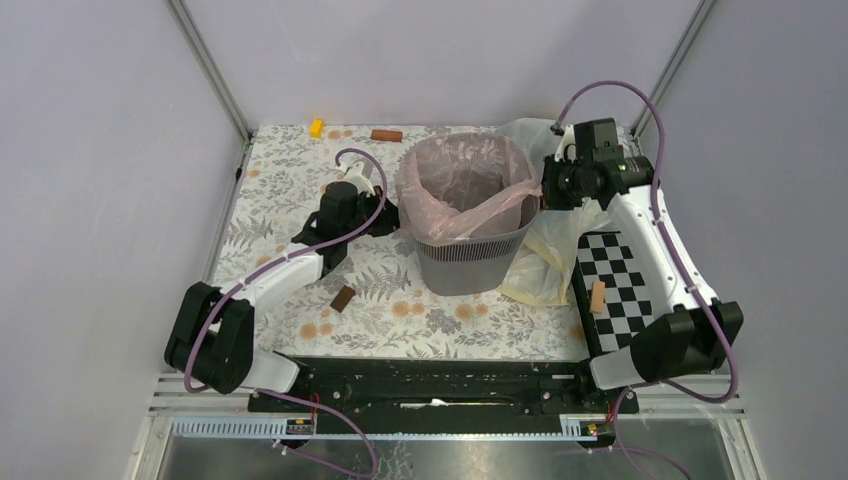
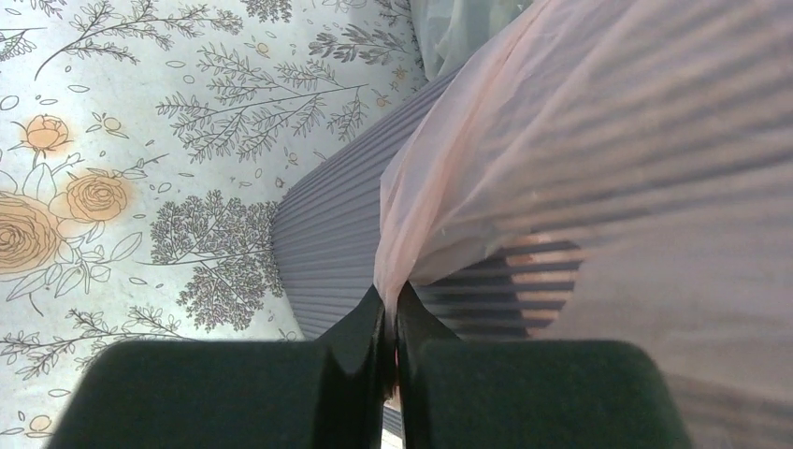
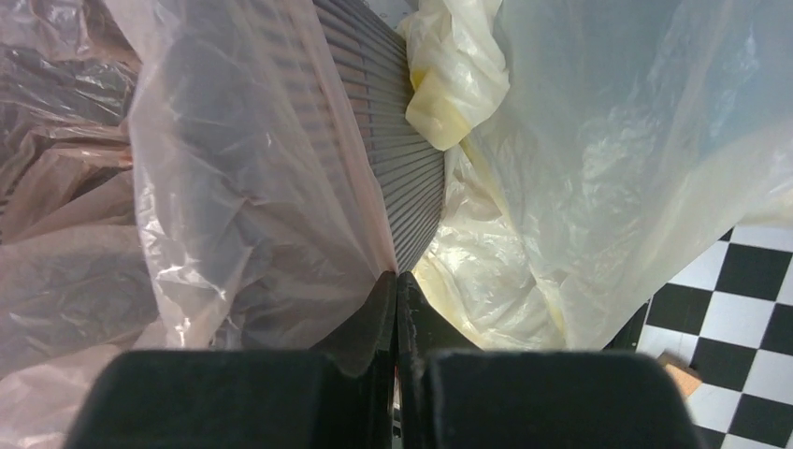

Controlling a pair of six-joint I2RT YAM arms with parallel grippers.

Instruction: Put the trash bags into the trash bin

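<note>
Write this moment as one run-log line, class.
left hand: shut on trash bag | right hand: shut on trash bag | trash bag: draped over trash bin rim | yellowish bag: beside trash bin

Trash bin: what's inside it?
The pink bag lines the trash bin, its edge draped over the rim, pinched by left gripper and right gripper. Crumpled film hides the bin's bottom.

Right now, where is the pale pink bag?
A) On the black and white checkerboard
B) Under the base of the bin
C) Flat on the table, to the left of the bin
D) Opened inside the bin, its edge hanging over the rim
D: the pink bag sits opened in the mouth of the trash bin, and its film hangs down outside the rim.
</note>
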